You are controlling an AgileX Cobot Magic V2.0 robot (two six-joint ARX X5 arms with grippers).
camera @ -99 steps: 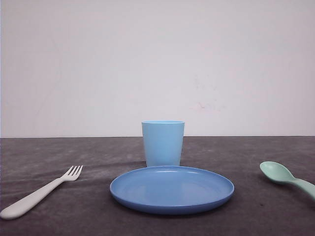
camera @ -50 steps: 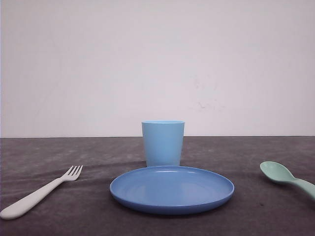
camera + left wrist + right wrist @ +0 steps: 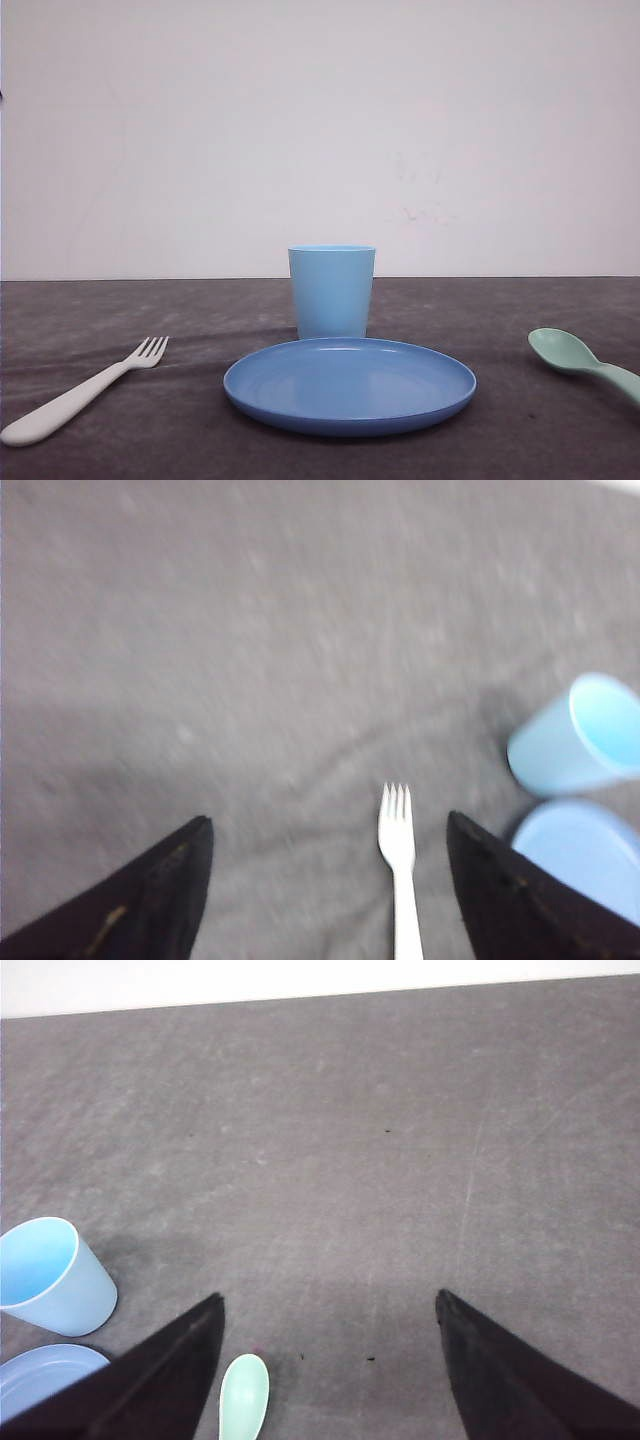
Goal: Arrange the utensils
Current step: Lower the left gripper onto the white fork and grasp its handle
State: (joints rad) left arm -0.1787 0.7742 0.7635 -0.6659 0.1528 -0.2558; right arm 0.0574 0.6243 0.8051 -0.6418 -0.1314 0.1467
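Observation:
A white fork (image 3: 80,393) lies on the dark table at the front left, tines toward the cup. A mint-green spoon (image 3: 578,359) lies at the right edge, bowl up. In the left wrist view the fork (image 3: 398,852) lies between the wide-apart fingers of my open left gripper (image 3: 328,822), closer to one finger, with the gripper hanging above it. In the right wrist view the spoon's bowl (image 3: 245,1396) sits just inside one finger of my open right gripper (image 3: 330,1298), also above the table. Neither gripper holds anything.
A light blue cup (image 3: 332,291) stands upright behind a round blue plate (image 3: 349,384) at the table's middle. The cup (image 3: 576,737) and plate (image 3: 585,854) lie beside the left gripper; the cup (image 3: 48,1276) and plate (image 3: 40,1378) also lie beside the right one. A white wall stands behind.

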